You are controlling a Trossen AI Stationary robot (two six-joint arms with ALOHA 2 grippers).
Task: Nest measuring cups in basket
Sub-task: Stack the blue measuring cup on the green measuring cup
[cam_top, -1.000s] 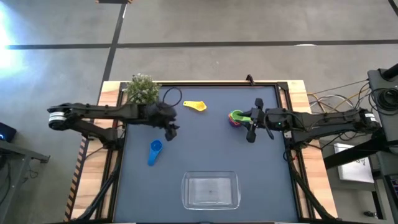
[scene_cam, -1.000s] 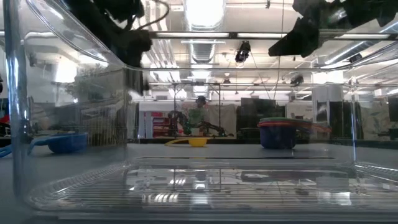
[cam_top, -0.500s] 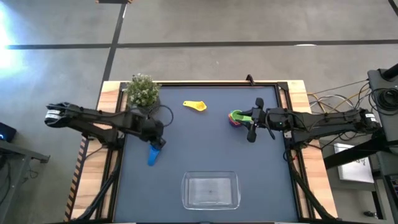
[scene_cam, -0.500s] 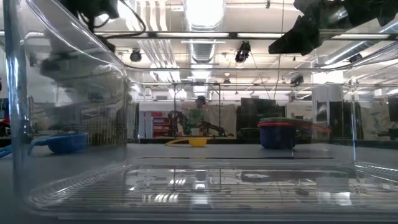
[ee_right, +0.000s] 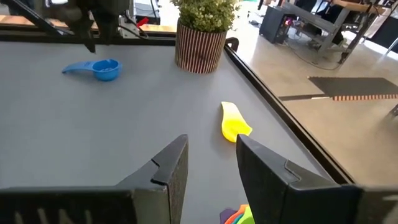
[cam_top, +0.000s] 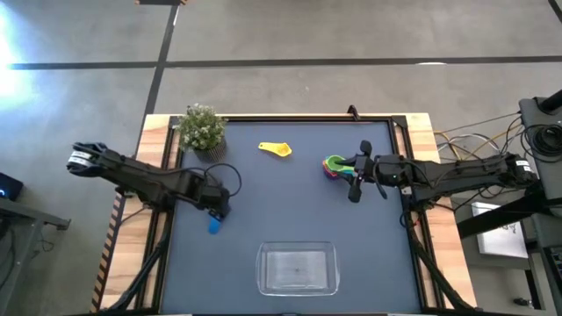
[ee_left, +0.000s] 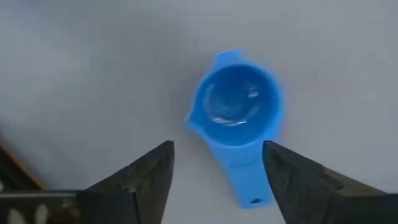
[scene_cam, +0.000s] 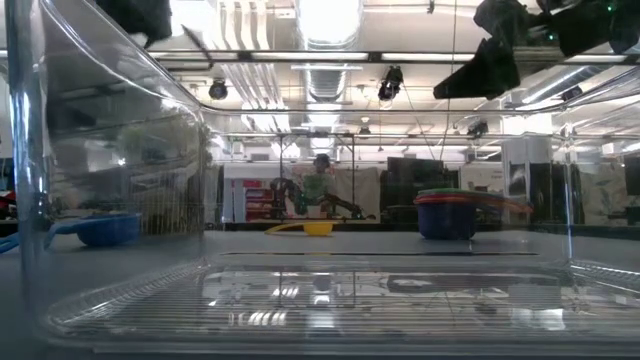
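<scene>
The blue cup (ee_left: 236,106) lies bowl up on the table's left half, its handle (cam_top: 213,226) toward the near edge. My left gripper (ee_left: 217,180) hangs open above it, pointing down, touching nothing (cam_top: 218,206). The yellow cup (cam_top: 277,149) lies alone near the far edge. The other cups sit nested in a stack (cam_top: 334,167), green on top. My right gripper (cam_top: 355,175) is open beside that stack, raised above the table (scene_cam: 480,70). The clear basket (cam_top: 297,268) stands at the near edge with nothing in it.
A potted plant (cam_top: 202,130) stands at the far left corner, close behind the left arm. A raised frame rims the dark mat (cam_top: 399,140). Bare mat lies between the basket, the blue cup and the stack.
My left gripper has swung from beside the plant toward the table's near and left edges and now hangs over the blue cup. The cups and the basket have stayed where they were.
</scene>
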